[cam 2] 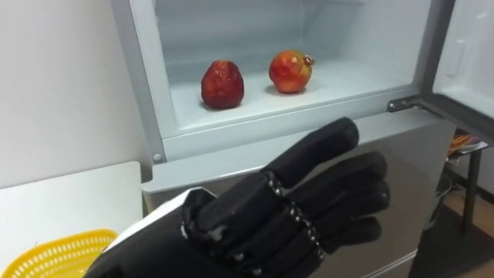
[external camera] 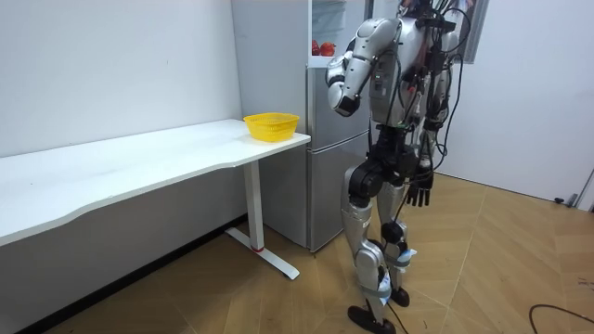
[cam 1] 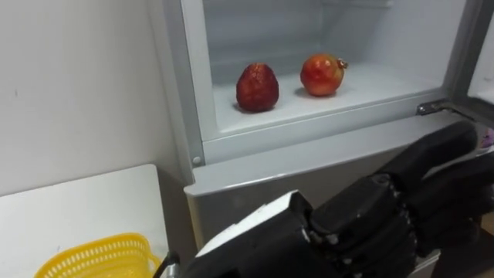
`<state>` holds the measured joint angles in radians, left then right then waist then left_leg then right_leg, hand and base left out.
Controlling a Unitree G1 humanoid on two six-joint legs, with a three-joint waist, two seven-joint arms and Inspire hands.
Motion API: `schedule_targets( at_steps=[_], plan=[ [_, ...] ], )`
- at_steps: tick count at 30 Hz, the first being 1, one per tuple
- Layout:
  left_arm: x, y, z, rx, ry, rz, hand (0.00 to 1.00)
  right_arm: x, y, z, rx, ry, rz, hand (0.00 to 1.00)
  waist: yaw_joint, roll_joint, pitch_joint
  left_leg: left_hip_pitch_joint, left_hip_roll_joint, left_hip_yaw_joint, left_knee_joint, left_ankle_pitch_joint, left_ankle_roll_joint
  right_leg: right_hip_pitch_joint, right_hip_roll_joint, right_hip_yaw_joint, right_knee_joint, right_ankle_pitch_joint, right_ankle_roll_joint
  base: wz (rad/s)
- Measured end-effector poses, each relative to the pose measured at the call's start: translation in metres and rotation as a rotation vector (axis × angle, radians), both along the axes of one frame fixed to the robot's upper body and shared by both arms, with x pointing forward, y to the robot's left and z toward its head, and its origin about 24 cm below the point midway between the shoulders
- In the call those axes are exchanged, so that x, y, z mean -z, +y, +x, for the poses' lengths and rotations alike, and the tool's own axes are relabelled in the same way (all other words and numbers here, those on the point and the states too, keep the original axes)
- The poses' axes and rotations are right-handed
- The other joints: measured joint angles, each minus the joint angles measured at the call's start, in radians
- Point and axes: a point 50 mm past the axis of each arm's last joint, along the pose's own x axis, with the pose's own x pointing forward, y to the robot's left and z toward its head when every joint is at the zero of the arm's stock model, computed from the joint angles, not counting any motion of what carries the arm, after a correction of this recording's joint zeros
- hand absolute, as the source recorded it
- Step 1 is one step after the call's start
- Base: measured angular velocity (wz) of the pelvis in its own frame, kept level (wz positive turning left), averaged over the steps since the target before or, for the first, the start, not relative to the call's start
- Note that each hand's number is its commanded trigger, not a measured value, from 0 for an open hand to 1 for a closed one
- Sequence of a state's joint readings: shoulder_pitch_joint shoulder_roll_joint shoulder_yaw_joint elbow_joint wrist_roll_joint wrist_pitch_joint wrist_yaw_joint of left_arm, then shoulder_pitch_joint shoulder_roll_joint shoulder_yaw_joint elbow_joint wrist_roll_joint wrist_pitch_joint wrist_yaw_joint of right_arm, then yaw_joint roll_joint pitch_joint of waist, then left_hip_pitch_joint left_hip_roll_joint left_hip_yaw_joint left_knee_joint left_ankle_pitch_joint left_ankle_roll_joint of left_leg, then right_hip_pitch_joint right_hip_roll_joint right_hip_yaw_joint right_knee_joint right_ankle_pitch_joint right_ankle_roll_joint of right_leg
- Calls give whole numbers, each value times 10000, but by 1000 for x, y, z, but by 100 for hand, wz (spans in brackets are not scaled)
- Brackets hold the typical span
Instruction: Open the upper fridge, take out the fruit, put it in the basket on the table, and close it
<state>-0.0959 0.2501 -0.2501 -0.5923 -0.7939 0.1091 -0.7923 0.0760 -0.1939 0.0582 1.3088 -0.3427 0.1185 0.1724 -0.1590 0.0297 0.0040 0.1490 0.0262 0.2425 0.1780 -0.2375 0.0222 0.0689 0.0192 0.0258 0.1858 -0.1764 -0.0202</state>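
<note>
The upper fridge compartment stands open straight ahead, and two fruits rest on its white shelf (cam 1: pixel 378 83). One is a dark red strawberry-shaped fruit (cam 1: pixel 257 87) on the left. The other is a red-orange pomegranate (cam 1: pixel 322 74) to its right. My left hand (cam 2: pixel 309 202) is raised low in front of the fridge, below the shelf's front lip. Its dark fingers are stretched toward the right, open and holding nothing. It touches neither fruit. In the room view my right hand (external camera: pixel 419 190) hangs at my side with relaxed fingers.
A yellow mesh basket (cam 1: pixel 100 259) sits on the end of the white table (cam 1: pixel 85 205), left of the fridge. The open fridge door (cam 2: pixel 472 58) stands at the right. Below the shelf is the closed lower door (external camera: pixel 325 186). I stand close to the fridge on a wooden floor.
</note>
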Motion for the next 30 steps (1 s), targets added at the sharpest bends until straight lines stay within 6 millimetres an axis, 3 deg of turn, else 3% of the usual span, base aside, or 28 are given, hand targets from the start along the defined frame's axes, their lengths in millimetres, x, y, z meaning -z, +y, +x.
schedule_targets(
  at_steps=[4,7,11,13,20,22,25,30],
  plan=[
    [-7,6,5,-543,-328,22,0,0,-2,-2,46,-77,-71,0,128,54,-35,-5,-5,-19,45,0,0,-39,11,-21,-17,-2,1,-1],
    [-17,17,4,-1759,-1087,70,0,-1,-7,-12,281,-105,-256,0,382,178,-118,88,-20,-53,44,0,0,37,10,-44,9,-3,4,0],
    [-32,38,6,-3666,-1779,-110,0,-2,-8,-25,555,38,-391,0,693,223,-145,162,-15,-53,25,0,0,192,16,-121,-6,-8,-2,5],
    [-38,58,8,-5665,-2196,-245,0,-2,-8,-33,644,135,-512,0,1046,232,-137,284,-17,-78,-5,1,-1,222,19,-125,22,-18,-17,0],
    [-44,100,9,-10919,-3024,-16,0,0,-1,-49,929,286,-384,0,1709,51,-84,143,-55,-636,-100,0,-1,183,2,-609,63,-113,-10,25],
    [-47,113,7,-12782,-3278,-133,0,-1,0,-51,905,286,-422,0,1945,85,-160,70,-51,-848,-98,0,0,195,-16,-757,33,-112,-10,22],
    [-44,129,1,-14947,-3458,-39,0,-1,-2,-53,940,141,-535,0,2138,117,-174,165,-108,-1079,-98,0,0,406,-33,-932,10,-113,-10,19],
    [-25,154,-12,-17871,-2720,234,0,-1,-2,-54,1094,122,-710,0,2217,256,-67,313,-231,-1460,-86,1,1,715,-154,-1275,-72,-208,4,20]
  ],
)
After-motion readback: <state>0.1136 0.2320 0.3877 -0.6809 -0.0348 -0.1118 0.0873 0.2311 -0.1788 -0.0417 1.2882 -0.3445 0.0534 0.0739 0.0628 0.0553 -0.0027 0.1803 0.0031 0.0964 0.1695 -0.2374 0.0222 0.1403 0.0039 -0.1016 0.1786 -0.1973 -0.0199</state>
